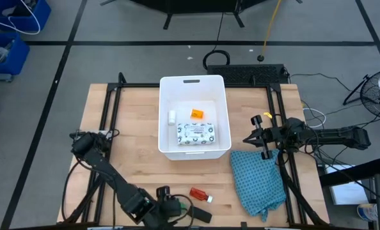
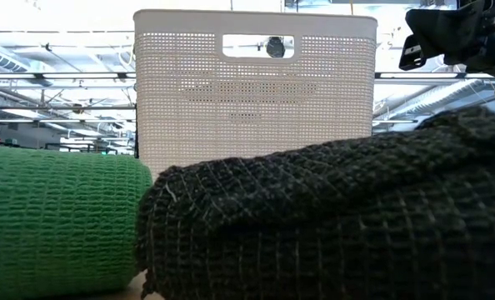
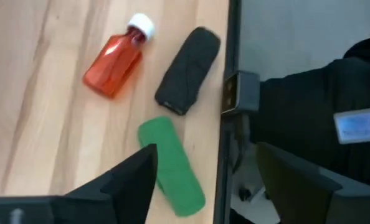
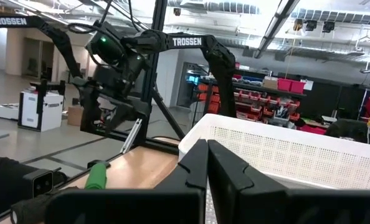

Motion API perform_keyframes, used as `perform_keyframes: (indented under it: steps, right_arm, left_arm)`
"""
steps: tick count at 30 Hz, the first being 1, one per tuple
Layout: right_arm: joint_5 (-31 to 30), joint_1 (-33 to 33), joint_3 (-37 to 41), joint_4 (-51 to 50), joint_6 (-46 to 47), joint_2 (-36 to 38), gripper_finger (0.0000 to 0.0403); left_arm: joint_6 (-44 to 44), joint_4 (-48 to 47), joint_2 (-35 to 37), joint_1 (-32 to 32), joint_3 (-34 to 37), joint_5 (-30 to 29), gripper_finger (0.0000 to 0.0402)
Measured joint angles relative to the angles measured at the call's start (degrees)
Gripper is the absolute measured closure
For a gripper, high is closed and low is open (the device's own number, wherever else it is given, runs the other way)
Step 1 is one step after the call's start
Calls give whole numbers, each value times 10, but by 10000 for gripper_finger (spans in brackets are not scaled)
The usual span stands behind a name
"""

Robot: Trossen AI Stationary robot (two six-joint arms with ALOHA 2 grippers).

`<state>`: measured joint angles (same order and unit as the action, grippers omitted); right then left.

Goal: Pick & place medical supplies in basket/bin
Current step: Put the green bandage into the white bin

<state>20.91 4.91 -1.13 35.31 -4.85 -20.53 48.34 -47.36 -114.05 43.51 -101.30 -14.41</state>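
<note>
Big warehouse-type room behind, shelving and ceiling lights, and up front we've got a pale wood table [image 1: 132, 160] ringed by a black frame. White basket [image 1: 193, 84] sits mid-table toward the far edge, slot handle on its far rim.

Progress check: inside the bin we count three items already. White printed packet [image 1: 195, 133] lies flat at the near end, orange vial [image 1: 196, 114] just beyond it, small white cylinder [image 1: 172, 117] by the left wall. So roughly half done, by our read.

Still out on the wood, all at the near edge: red bottle w/ white cap [image 3: 118, 58], black roll [image 3: 188, 70] just beside it, green roll [image 3: 171, 165] just left of that, close to the table's frame rail. The low view is filled by those two rolls, basket standing behind them. Teal checked cloth [image 1: 258, 182] lies near the right corner, not part of the job.

Left gripper [image 3: 203, 180] hangs over the near edge above the green roll, jaws spread wide, nothing between them. Looks to us like it's lining up on the green one next, tho that's a guess.

Right gripper [image 4: 207, 165] waits off the basket's right side, above the cloth's far end, fingers pressed together, holding nothing.

Three to go, then.
</note>
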Motion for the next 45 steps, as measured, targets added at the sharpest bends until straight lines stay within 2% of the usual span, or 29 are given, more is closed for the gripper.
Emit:
perform_keyframes:
  steps: [4, 11, 23, 29, 36, 45]
  right_arm:
    - [0, 0, 0, 0, 1, 0, 403]
    - [0, 0, 0, 0, 3, 0, 403]
    - [0, 0, 0, 0, -2, 0, 403]
    - [0, 0, 0, -1, -4, 0, 403]
    - [0, 0, 0, -3, -6, -1, 403]
    - [0, 0, 0, -4, 7, -1, 403]
  left_arm:
    - [14, -3, 1, -10, 14, 32, 104]
    - [24, 19, 1, -28, 77, 65, 101]
    - [45, 201, 0, -56, 217, 148, 101]
    - [78, 246, 1, -64, 264, 168, 101]
    - [117, 251, 3, -64, 294, 173, 101]
    - [105, 170, 9, -70, 295, 180, 101]
